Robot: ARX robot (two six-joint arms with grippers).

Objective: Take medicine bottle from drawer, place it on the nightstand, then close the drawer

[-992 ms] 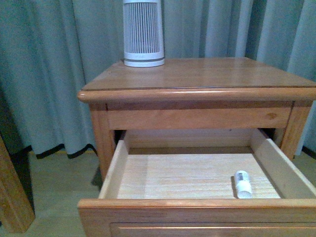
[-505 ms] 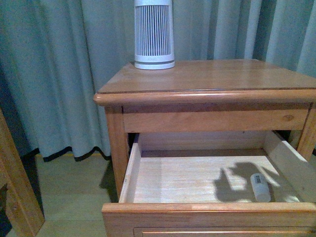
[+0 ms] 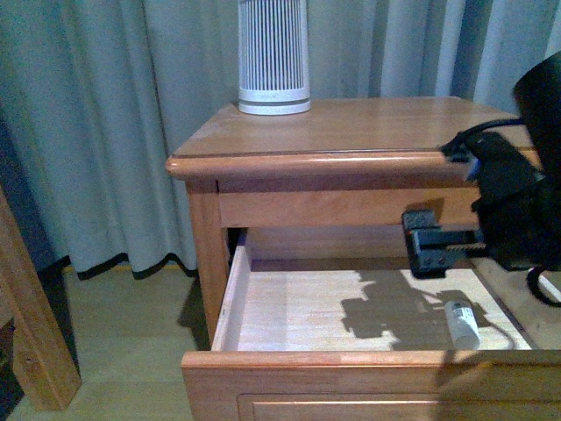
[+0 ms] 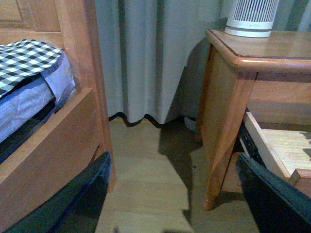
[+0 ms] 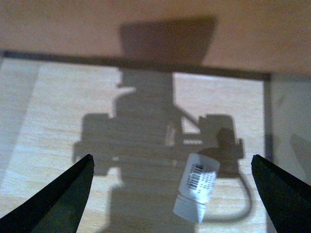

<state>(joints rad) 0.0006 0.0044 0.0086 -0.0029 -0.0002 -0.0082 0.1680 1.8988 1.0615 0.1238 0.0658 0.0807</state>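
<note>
The drawer (image 3: 368,361) stands pulled out of the nightstand (image 3: 351,127), its pale floor in view behind the front rim. The medicine bottle (image 3: 461,322) lies on its side on that floor, toward the drawer's front right corner and just beside the right wall. Its long axis runs roughly front to back, with the near end swung a little away from the right wall. The barcode end points to the drawer's back and the plain white end to its front.

The right gripper (image 3: 428,246) hangs over the right side of the drawer, higher than the bottle and farther back, carried by the black right arm (image 3: 517,206). It casts a dark shadow (image 3: 386,311) on the floor beside the bottle. In the right wrist view, the right gripper (image 5: 171,157) is spread wide with nothing in it. The bottle (image 5: 197,187) lies between the lines of its two fingers, closer to one of them, touching neither and tilted against them.

Past the drawer, the nightstand's top carries a white ribbed device (image 3: 273,61) at its back left corner, with grey-green curtains (image 3: 114,132) behind. A wooden furniture leg (image 3: 35,351) stands on the floor, well to the left.

The left gripper (image 4: 173,158) is also spread wide and holds nothing, hanging over the wooden floor (image 4: 155,189) between the nightstand and a bed frame (image 4: 53,160) with checked bedding (image 4: 24,58).
</note>
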